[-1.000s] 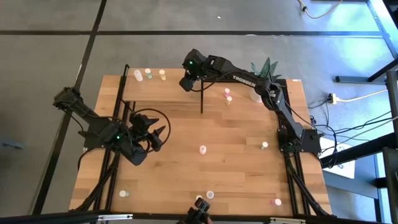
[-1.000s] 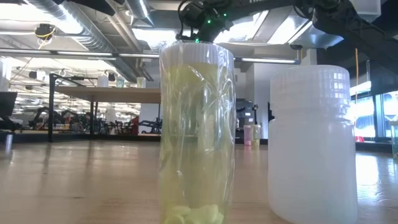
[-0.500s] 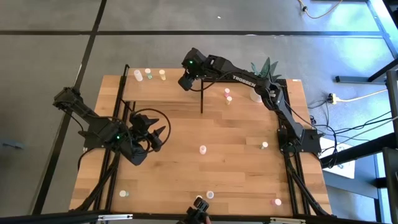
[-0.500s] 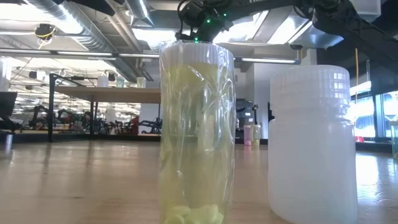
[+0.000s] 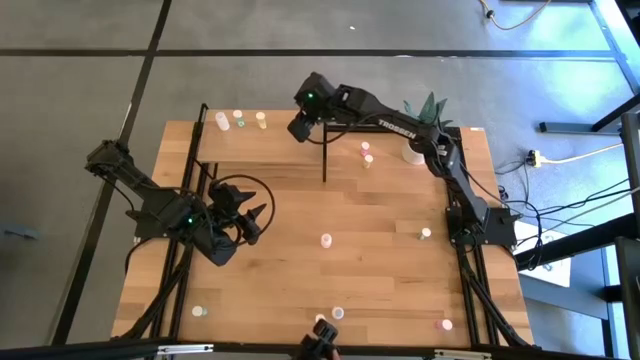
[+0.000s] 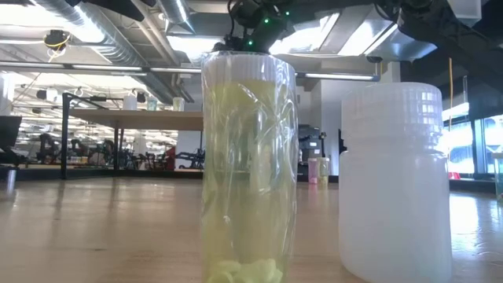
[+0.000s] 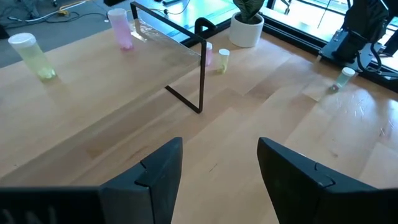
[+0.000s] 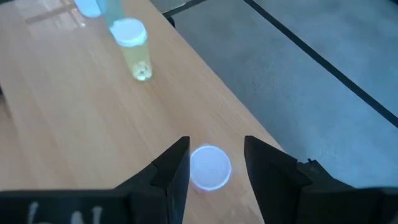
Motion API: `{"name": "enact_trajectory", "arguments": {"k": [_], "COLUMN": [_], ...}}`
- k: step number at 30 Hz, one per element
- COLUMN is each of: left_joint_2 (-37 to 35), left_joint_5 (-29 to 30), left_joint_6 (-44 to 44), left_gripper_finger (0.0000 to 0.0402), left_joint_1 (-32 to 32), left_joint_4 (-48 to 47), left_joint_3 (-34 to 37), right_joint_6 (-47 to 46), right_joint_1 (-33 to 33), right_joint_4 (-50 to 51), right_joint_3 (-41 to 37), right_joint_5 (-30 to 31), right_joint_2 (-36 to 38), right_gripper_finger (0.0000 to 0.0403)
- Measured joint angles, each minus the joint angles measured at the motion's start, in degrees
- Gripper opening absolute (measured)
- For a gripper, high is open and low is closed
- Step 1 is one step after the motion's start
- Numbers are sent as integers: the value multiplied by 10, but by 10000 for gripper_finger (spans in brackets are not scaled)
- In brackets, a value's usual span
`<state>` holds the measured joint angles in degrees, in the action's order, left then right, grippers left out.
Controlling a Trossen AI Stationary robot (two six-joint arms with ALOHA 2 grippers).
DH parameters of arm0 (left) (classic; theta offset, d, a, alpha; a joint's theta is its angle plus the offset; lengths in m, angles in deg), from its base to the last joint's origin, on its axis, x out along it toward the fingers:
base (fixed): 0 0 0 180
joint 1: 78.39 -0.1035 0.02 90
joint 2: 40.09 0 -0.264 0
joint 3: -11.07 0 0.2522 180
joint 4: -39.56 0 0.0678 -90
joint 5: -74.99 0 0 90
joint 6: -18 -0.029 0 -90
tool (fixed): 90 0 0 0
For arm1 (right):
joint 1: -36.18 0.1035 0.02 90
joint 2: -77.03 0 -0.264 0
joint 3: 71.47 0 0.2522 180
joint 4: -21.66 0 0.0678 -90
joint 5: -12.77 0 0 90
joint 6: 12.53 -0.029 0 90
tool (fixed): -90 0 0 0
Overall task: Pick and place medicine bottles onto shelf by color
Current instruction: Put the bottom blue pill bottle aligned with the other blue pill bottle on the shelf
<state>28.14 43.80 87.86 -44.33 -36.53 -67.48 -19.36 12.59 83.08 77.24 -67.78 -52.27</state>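
My right gripper (image 8: 216, 163) reaches out over the shelf (image 5: 250, 142) at the table's far left (image 5: 298, 130). It is open. A pink medicine bottle (image 8: 210, 167) with a white cap stands upright on the shelf's wood near its far edge, below and between the fingers. I see no finger on it. Farther along the shelf stand a yellow bottle (image 8: 134, 53) and two more (image 5: 239, 122). My left gripper (image 7: 221, 168) waits open with nothing in it above the table's left side (image 5: 248, 213).
Loose bottles stand on the table (image 5: 326, 240), (image 5: 426, 234), (image 5: 338, 313), (image 5: 199, 311), (image 5: 446, 324), and two by a black post (image 5: 367, 155). A white plant pot (image 5: 412, 152) is at the far right. Two bottles (image 6: 249, 165), (image 6: 397, 181) fill the low view.
My right gripper has risen a little over the shelf.
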Motion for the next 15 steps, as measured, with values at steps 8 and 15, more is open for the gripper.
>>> {"name": "enact_trajectory", "arguments": {"k": [8, 15], "left_joint_2": [0, 0], "left_joint_5": [-7, -93], "left_joint_6": [0, 1], "left_gripper_finger": [202, 201], "left_joint_1": [1, 18], "left_joint_4": [-4, -37], "left_joint_3": [0, 0], "right_joint_6": [3, 107], "right_joint_1": [8, 66], "right_joint_4": [15, 24], "right_joint_3": [0, 1], "right_joint_5": [-1, -5], "right_joint_2": [33, 96], "right_gripper_finger": [154, 154]}}
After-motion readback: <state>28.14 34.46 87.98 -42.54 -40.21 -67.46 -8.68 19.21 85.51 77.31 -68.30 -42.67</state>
